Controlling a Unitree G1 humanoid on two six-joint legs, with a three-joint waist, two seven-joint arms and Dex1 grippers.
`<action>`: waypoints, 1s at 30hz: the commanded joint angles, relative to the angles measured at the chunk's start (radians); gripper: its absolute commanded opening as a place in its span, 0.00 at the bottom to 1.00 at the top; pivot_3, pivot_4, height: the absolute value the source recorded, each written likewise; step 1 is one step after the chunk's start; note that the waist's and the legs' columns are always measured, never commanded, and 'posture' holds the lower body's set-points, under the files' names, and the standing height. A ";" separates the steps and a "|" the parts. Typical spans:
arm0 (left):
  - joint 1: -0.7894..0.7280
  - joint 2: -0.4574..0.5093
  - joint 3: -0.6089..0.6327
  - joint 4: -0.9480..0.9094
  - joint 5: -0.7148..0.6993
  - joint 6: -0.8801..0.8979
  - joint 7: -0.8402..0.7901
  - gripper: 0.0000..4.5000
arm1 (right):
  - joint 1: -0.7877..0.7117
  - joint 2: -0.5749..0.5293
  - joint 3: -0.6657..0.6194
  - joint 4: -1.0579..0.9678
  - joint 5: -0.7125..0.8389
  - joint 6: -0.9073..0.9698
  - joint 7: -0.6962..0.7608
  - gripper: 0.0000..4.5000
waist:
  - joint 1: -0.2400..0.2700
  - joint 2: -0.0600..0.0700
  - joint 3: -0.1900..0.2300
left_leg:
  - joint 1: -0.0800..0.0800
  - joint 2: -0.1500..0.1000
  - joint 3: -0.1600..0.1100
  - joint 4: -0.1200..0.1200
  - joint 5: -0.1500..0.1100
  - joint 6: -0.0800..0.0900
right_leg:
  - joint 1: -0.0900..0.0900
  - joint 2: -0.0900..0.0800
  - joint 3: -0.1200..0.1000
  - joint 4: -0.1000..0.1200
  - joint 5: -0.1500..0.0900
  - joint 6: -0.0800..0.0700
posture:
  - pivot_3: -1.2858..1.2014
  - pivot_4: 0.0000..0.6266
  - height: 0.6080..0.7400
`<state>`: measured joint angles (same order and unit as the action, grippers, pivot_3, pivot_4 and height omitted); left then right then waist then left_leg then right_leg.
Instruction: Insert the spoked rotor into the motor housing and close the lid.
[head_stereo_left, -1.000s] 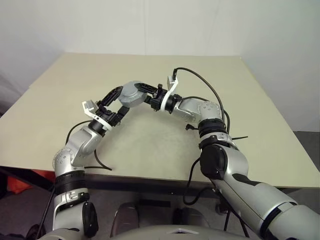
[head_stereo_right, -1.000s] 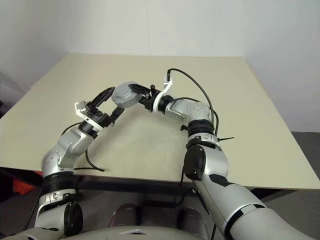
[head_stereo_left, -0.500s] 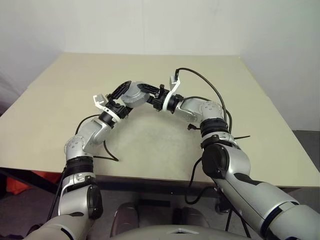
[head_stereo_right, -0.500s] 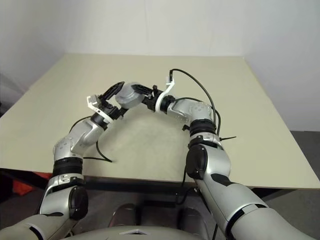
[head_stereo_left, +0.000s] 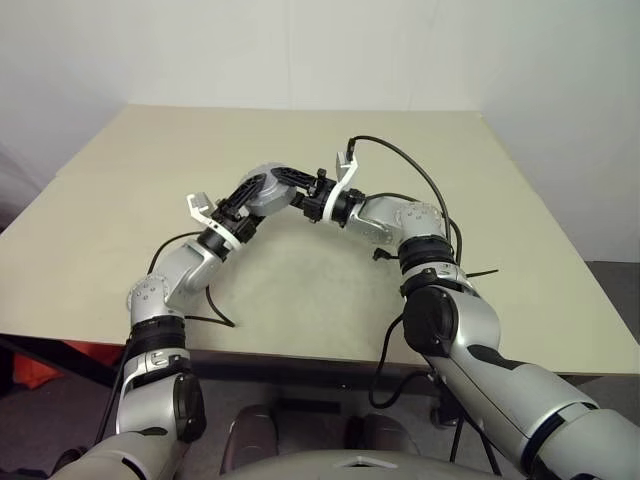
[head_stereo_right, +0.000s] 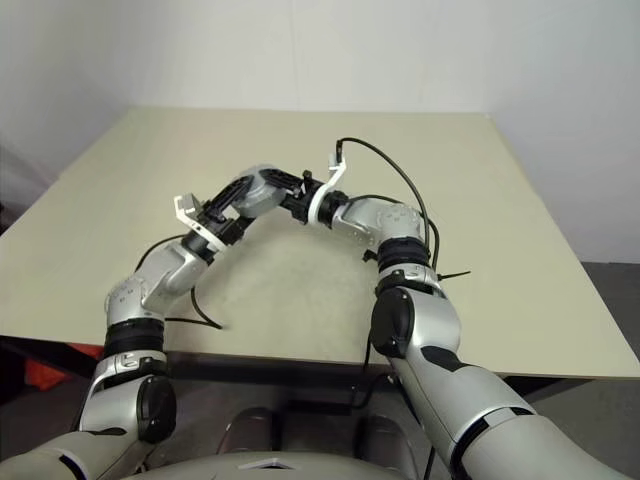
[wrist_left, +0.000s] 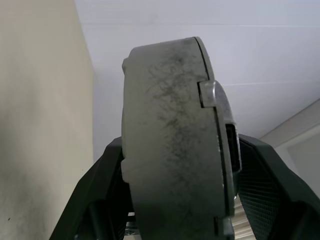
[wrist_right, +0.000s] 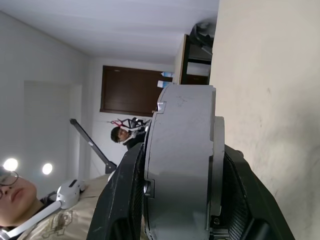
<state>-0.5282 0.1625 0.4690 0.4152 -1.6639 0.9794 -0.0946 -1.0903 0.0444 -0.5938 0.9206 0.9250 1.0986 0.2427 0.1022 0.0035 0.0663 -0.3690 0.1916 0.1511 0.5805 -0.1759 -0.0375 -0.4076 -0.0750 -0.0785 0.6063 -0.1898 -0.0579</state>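
Both grippers, as we saw them, clamped motor housing (head_stereo_left: 268, 190) in air above table (head_stereo_left: 520, 250). Housing was squat grey scuffed cylinder, lid (wrist_left: 223, 145) seated on one face. Right gripper (head_stereo_left: 292, 188) gripped across it; left gripper (head_stereo_left: 250, 196) fingers (wrist_left: 90, 195) pinched its flat faces.

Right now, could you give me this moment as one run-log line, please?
motor housing: held above table | right pincer: gripping it | left pincer: around it | lid: on

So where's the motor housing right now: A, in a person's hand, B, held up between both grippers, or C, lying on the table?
B: the housing is off the table, with the left gripper and right gripper closed on it from opposite sides.
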 joint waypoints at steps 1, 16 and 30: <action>-0.013 0.005 0.028 -0.092 -0.031 0.000 -0.020 0.65 | -0.039 -0.010 -0.013 -0.012 0.010 -0.028 -0.001 0.44 | 0.000 0.000 0.000 | 0.000 0.000 0.000 0.000 0.000 0.000 | 0.000 0.000 0.000 0.000 0.000 0.000 | 0.52 0.00 1.00; 0.006 0.004 0.038 -0.116 -0.021 -0.034 0.004 0.49 | -0.035 -0.010 -0.016 -0.004 0.007 -0.045 -0.019 0.44 | 0.000 0.000 0.000 | 0.000 0.000 0.000 0.000 0.000 0.000 | 0.000 0.000 0.000 0.000 0.000 0.000 | 0.52 0.00 1.00; 0.005 0.001 0.033 -0.117 -0.017 -0.034 0.007 0.49 | -0.007 -0.006 0.068 -0.060 -0.064 -0.122 0.037 0.79 | 0.000 0.000 0.000 | 0.000 0.000 0.000 0.000 0.000 0.000 | 0.000 0.000 0.000 0.000 0.000 0.000 | 0.52 0.00 1.00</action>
<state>-0.5020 0.1565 0.4846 0.3642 -1.6622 0.9464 -0.0712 -1.0836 0.0386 -0.5367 0.8971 0.8724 1.0077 0.2778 0.1023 0.0032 0.0665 -0.3690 0.1915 0.1510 0.5806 -0.1759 -0.0375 -0.4075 -0.0750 -0.0786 0.6063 -0.1898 -0.0580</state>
